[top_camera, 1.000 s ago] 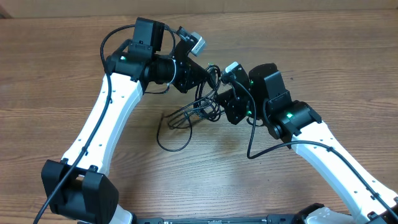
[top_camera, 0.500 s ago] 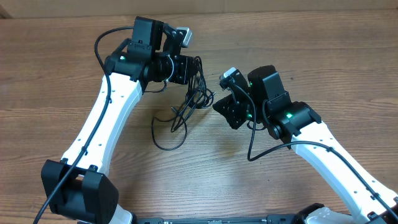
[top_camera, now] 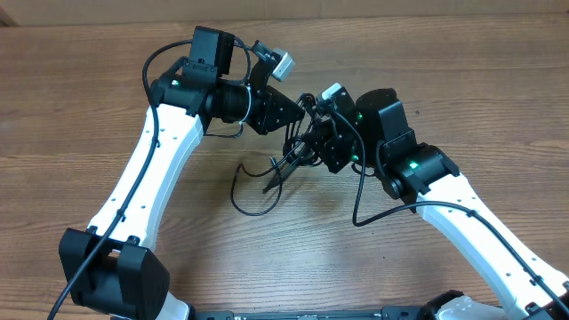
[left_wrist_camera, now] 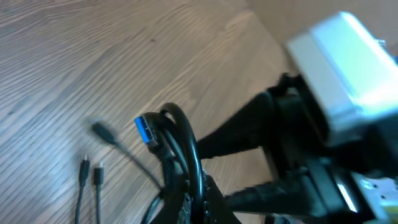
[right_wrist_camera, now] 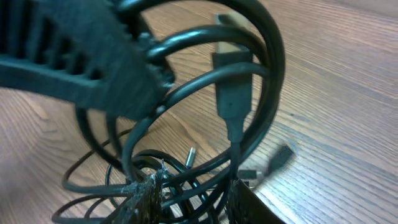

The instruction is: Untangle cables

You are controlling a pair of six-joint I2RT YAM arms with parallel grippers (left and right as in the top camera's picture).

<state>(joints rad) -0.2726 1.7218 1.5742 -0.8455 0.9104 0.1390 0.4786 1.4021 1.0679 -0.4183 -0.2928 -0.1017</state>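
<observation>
Overhead, the left gripper (top_camera: 300, 114) was clamped on the bunch of cables (top_camera: 283, 166), which hung from it above the table (top_camera: 80, 98), one loop dangling over the wood, while the right gripper (top_camera: 314, 142), just beside, had its jaws a little apart around some strands.

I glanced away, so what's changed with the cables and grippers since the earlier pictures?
The left gripper, shut on the cables throughout, had pulled away from the right gripper and has swung back beside it. The right gripper's jaws now stand apart around the loops. The cables' loose ends stayed hanging in the air.
</observation>
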